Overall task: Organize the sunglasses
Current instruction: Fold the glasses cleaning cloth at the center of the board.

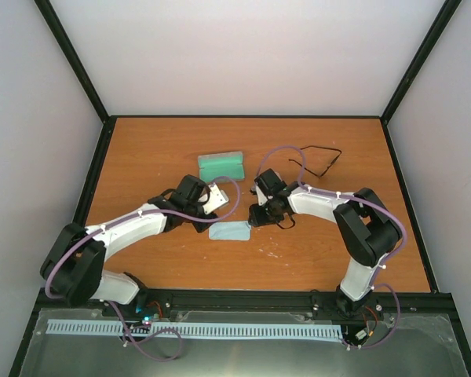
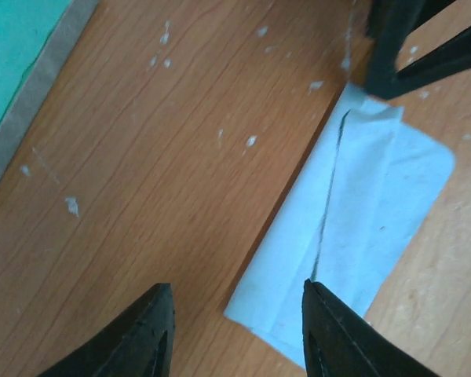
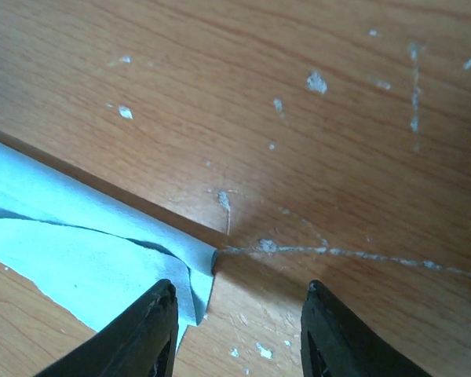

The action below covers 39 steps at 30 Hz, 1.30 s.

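Note:
The sunglasses, thin and black, lie unfolded at the back right of the table, away from both grippers. A folded light-blue cloth lies flat between the grippers. My left gripper hovers over the cloth's left end, and its wrist view shows the cloth partly under the right fingertip. The left gripper is open and holds nothing. My right gripper stands at the cloth's right end. The right gripper is open over bare wood, with the cloth corner beside its left fingertip.
An open green case lies behind the cloth, and its edge shows in the left wrist view. The right gripper's black fingers show at the far end of the cloth. Black frame posts and white walls bound the table.

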Tool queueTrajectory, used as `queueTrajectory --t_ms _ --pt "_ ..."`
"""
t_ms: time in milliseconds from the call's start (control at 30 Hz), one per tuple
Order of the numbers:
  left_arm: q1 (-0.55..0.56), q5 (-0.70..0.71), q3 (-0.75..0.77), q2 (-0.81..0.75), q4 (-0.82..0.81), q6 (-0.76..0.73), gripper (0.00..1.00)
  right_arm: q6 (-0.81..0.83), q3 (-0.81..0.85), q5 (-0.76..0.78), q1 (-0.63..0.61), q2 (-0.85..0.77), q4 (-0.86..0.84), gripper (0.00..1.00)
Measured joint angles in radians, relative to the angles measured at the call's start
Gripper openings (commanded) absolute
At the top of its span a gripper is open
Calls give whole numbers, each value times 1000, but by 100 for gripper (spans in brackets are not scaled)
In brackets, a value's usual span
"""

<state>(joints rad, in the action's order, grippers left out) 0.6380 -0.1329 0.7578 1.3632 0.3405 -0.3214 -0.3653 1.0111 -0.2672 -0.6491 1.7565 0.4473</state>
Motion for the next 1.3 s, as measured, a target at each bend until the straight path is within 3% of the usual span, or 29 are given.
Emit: queueTrajectory --t_ms 100,167,267,367,833,1300 --pt "-26 -8 1 28 6 10 31 -1 0 -3 -2 5 5 35" --pt "-25 -11 2 54 8 16 31 0 3 -9 -3 5 3 36" --pt "-25 -15 4 114 11 16 43 1 10 -16 -5 4 0 40" --pt "-25 -19 4 160 19 17 44 2 14 -23 -8 2 -3 40" --pt "-26 18 4 201 -16 11 18 18 87 -69 -42 13 -3 36" --pt "-25 13 -5 224 -54 12 12 29 138 -119 -103 129 9 33"
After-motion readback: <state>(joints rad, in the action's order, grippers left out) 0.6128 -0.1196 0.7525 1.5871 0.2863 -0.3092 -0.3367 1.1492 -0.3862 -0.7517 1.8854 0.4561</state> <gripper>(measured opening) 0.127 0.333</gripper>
